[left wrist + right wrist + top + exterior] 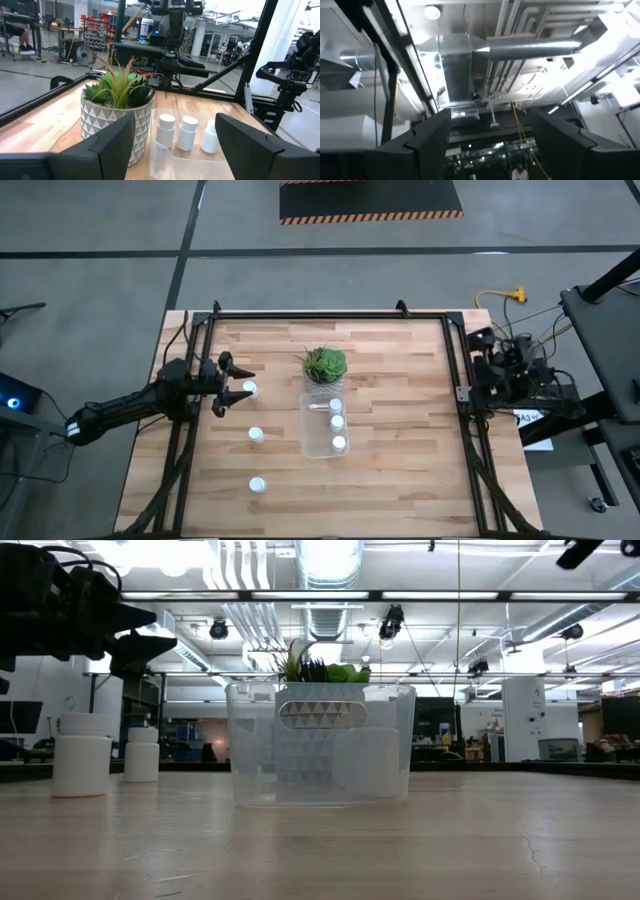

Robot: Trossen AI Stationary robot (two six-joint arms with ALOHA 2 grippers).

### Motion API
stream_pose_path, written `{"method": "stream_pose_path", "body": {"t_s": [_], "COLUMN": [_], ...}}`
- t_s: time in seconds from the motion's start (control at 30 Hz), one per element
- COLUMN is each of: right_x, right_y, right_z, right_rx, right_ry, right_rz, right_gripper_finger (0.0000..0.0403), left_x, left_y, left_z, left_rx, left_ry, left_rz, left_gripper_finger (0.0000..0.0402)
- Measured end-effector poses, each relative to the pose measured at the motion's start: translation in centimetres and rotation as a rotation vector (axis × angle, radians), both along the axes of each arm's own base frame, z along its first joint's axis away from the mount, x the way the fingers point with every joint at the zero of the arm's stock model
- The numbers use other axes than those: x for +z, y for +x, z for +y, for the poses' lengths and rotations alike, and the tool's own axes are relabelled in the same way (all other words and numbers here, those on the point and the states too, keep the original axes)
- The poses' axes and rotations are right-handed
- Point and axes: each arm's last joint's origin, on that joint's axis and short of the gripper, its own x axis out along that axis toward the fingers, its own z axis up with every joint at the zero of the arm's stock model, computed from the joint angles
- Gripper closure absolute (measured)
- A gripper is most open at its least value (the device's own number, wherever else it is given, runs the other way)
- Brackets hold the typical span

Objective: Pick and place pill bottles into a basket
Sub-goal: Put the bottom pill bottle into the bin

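High view is showing the left gripper (240, 389), fingers apart, raised beside a pill bottle (249, 388) left of the basket (308, 442), which is holding three; two are waiting on the desk (400, 470). Right wrist view is showing the moving right gripper (490, 135), fingers apart.

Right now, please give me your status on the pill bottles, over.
Left claw open, empty, beside a loose bottle. Right claw open, moving above table's right edge. Three bottles in basket, three outside. Plant behind basket, no obstruction.
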Motion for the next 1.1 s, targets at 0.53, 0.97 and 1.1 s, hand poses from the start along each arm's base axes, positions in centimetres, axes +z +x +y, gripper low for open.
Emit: {"method": "stream_pose_path", "body": {"t_s": [0.53,0.97,1.1], "right_x": [-6.9,-9.4,-10.0], "right_y": [3.8,4.6,4.7], "right_z": [-0.1,-0.1,-0.1], "right_rx": [-0.032,-0.094,-0.101], "right_ry": [-0.030,-0.155,-0.180], "right_rz": [0.423,0.716,0.778], "right_gripper_finger": [0.0142,0.0142,0.0142], "left_x": [0.0,0.0,0.0], "left_y": [0.0,0.0,0.0], "left_z": [0.0,0.0,0.0], "left_rx": [0.000,0.000,0.000], "left_ry": [-0.002,-0.002,-0.002], "left_rz": [0.005,0.005,0.005], "left_gripper_finger": [0.0143,0.0143,0.0143]}}
